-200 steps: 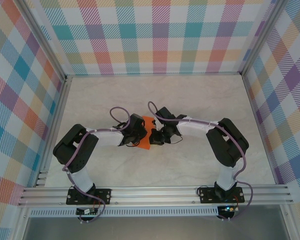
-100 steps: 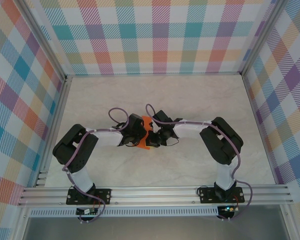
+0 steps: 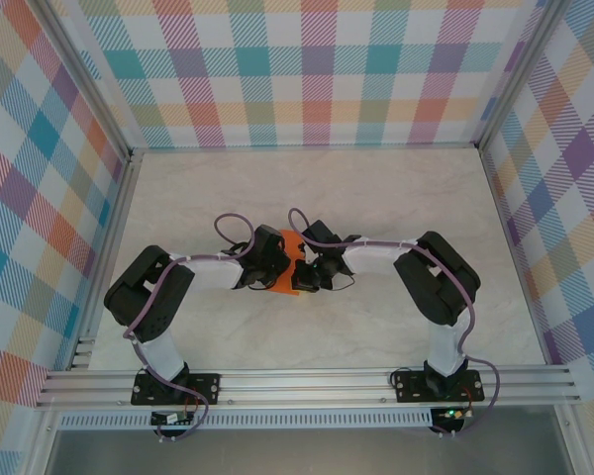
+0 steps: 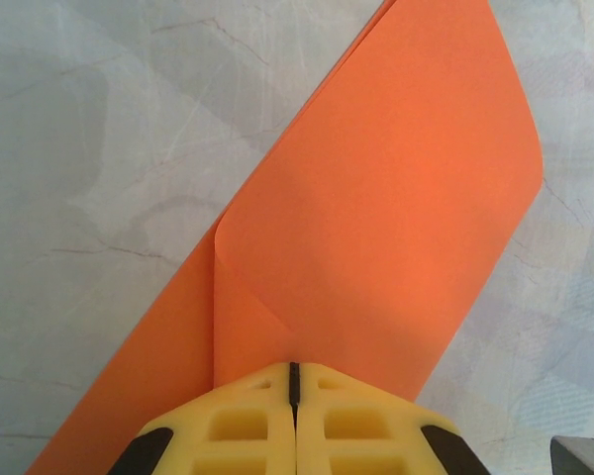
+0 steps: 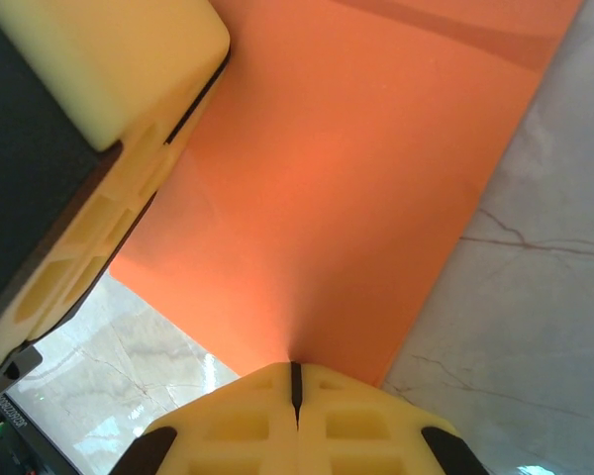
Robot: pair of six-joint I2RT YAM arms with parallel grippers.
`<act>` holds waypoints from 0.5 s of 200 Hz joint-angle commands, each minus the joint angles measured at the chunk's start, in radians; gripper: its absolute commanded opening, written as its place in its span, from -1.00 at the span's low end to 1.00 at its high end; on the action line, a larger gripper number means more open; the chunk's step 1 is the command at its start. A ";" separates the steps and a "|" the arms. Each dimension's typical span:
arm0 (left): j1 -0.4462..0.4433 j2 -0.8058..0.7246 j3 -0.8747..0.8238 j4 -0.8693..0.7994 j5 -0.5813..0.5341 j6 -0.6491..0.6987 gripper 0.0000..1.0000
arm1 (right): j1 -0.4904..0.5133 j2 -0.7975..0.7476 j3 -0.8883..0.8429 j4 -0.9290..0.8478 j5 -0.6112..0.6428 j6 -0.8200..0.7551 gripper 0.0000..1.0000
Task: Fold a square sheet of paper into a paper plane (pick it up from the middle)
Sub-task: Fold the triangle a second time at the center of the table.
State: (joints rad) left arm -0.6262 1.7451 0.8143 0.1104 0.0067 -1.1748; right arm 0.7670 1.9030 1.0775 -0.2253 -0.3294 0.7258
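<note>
Orange sheet [image 4: 396,198], right claw [image 5: 296,370] now nearer left claw [image 4: 293,368].

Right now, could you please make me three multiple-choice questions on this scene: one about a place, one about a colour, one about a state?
1. Where is the paper?
A. against the back wall
B. on the front rail
C. between the left arm and the right arm

2. What colour is the paper?
A. blue
B. orange
C. white

3. How do the right jaws stand?
A. shut on the paper
B. wide open
C. shut on nothing

Answers:
1 C: the top view shows it between the two wrists.
2 B: it is plainly orange.
3 A: the right wrist view shows the sheet pinched in the closed jaws.
</note>
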 commanded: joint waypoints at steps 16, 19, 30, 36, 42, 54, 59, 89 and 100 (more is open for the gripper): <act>0.014 0.024 -0.040 -0.114 -0.001 0.009 -0.89 | 0.005 -0.061 -0.035 -0.056 0.056 -0.003 -0.93; 0.014 0.023 -0.042 -0.114 -0.001 0.010 -0.88 | 0.004 -0.068 -0.036 -0.050 0.048 -0.005 -0.93; 0.014 0.024 -0.041 -0.115 0.001 0.014 -0.88 | 0.005 -0.086 -0.034 -0.034 0.017 -0.014 -0.92; 0.014 0.024 -0.041 -0.115 0.002 0.015 -0.88 | 0.005 -0.088 -0.027 -0.031 -0.005 -0.022 -0.92; 0.014 0.025 -0.040 -0.115 0.002 0.015 -0.89 | 0.005 -0.084 -0.021 -0.032 -0.021 -0.026 -0.91; 0.014 0.026 -0.040 -0.112 0.005 0.015 -0.89 | 0.005 -0.065 -0.009 -0.033 -0.044 -0.033 -0.91; 0.014 0.028 -0.040 -0.112 0.006 0.015 -0.89 | 0.005 -0.056 -0.005 -0.035 -0.051 -0.035 -0.91; 0.014 0.026 -0.041 -0.112 0.008 0.015 -0.89 | 0.005 -0.007 0.001 -0.049 -0.053 -0.034 -0.91; 0.014 0.025 -0.040 -0.112 0.009 0.016 -0.89 | 0.005 0.004 -0.005 -0.065 -0.041 -0.032 -0.92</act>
State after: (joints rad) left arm -0.6254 1.7451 0.8143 0.1104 0.0097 -1.1702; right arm 0.7677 1.8660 1.0569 -0.2504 -0.3557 0.7143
